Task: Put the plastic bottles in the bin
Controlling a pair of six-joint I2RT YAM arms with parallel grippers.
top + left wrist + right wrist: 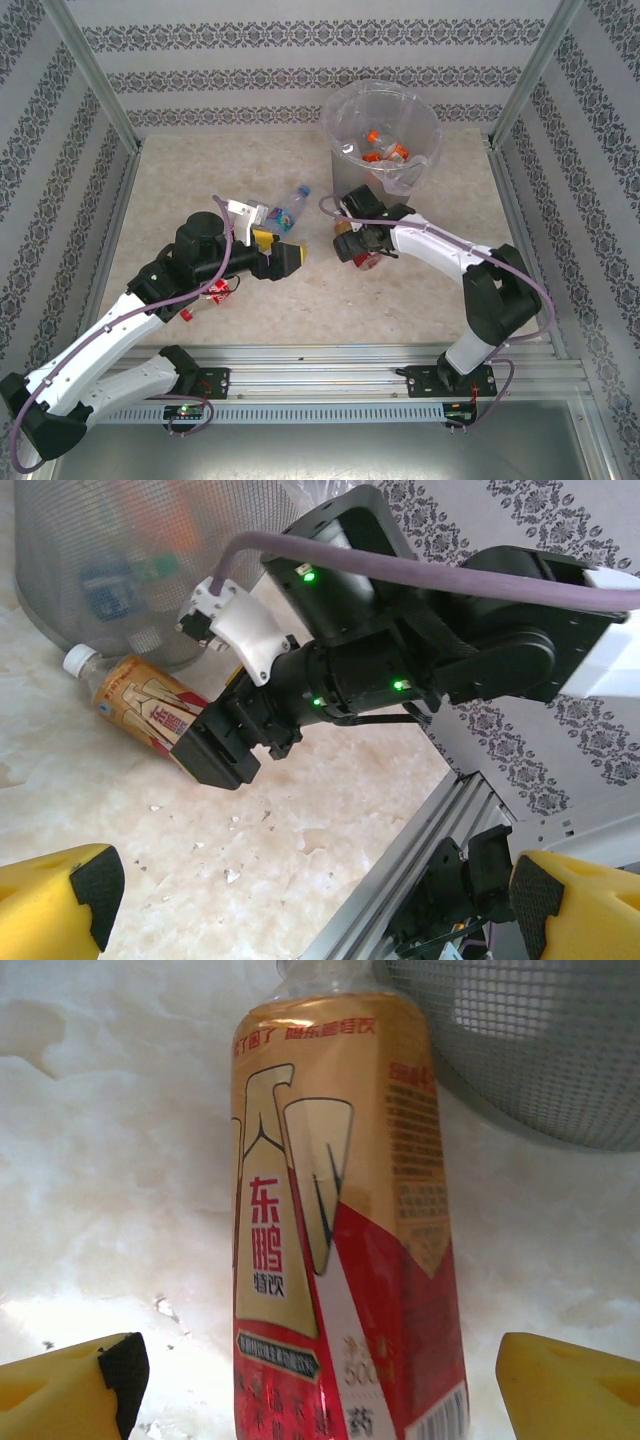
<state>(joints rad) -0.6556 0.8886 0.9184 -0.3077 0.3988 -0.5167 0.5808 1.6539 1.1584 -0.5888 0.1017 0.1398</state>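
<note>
1. Beside the foot of the bin, a gold-and-red bottle lies on its side on the table. Its neck points at the bin's mesh wall, just short of it.
2. The right gripper straddles that bottle with a yellow finger on each side. Bare table shows between each finger and the label, so the jaws are spread wide and grip nothing. They sit across the fat middle of the bottle, which looks chosen so that a squeeze lands on the widest, firmest part rather than the neck.
3. The left gripper hangs over the table, spread fully and empty, and faces the right arm. I judge it is held off so the two arms don't tangle.
4. A blue-labelled bottle lies on the table just beyond the left gripper. A few orange-capped bottles sit inside the bin's clear liner.
5. This looks like the moment before a grab. Next the jaws need to close and then lift high, because the rim is tall. The round, slick bottle could roll or slip out as they pinch.
</note>
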